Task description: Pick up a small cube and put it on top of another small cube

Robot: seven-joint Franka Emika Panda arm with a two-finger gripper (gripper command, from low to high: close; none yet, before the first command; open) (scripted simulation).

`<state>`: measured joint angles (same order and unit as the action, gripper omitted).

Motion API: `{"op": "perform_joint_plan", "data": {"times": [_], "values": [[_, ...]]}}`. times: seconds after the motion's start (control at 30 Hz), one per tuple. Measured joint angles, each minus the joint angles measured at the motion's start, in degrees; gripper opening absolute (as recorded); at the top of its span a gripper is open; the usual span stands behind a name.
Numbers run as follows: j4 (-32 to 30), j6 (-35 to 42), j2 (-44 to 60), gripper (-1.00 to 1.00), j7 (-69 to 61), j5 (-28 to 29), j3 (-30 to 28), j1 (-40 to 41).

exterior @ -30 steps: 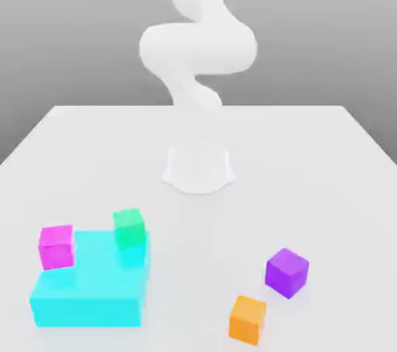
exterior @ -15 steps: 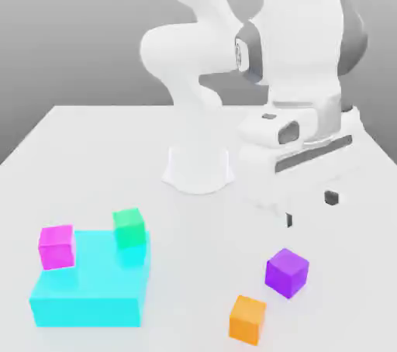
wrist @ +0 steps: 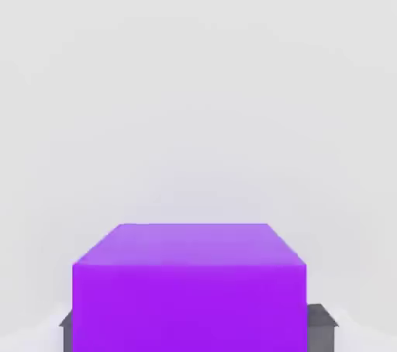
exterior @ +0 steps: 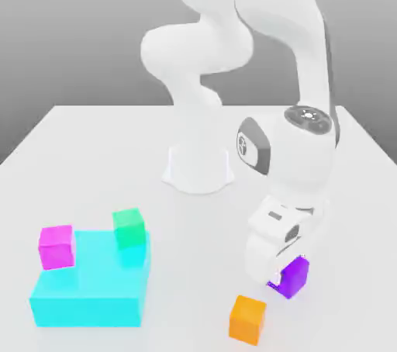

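The gripper (wrist: 198,335) sits low over the table (exterior: 93,157), and its two dark fingers (wrist: 322,329) stand just outside opposite side faces of the purple cube (wrist: 190,288), hugging it. From the hand view the fingers look closed against the cube, so I judge it gripped, though the cube rests on the table and is not yet lifted. In the exterior view the purple cube (exterior: 294,276) peeks out from under the white hand, toward the exterior view's right and near the front edge.

The cube lies directly between the fingers, straight below the hand. Being a cube, it has no long axis to worry about; its faces look square to the fingers.

Just beside it, toward the front and the exterior view's left, sits the orange cube (exterior: 247,319), apart from it but near. Well apart, on the exterior view's left, a large cyan block (exterior: 89,288) lies flat, with a pink cube (exterior: 56,246) and a green cube (exterior: 129,227) near its far edge; whether these rest on it or sit behind it I cannot tell.

The coming move, as I judge it, is a straight lift, then a carry to another small cube; the orange one is the nearest.
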<state>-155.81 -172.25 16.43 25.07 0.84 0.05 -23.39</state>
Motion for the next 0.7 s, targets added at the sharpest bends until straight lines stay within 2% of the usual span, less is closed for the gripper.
{"op": "perform_joint_plan", "data": {"times": [0.1,0.3,0.5,0.7], "values": [[-0.15,0.72,-0.93,-1.00,0.08,0.19,-0.04,0.01],[-2.11,9.72,-11.82,-1.00,-1.13,-0.69,0.10,0.41],[-3.98,18.21,-21.85,-1.00,-19.10,-2.24,-5.63,7.02],[-5.99,26.00,-31.79,-1.00,-34.56,3.02,-13.41,13.61]]}}
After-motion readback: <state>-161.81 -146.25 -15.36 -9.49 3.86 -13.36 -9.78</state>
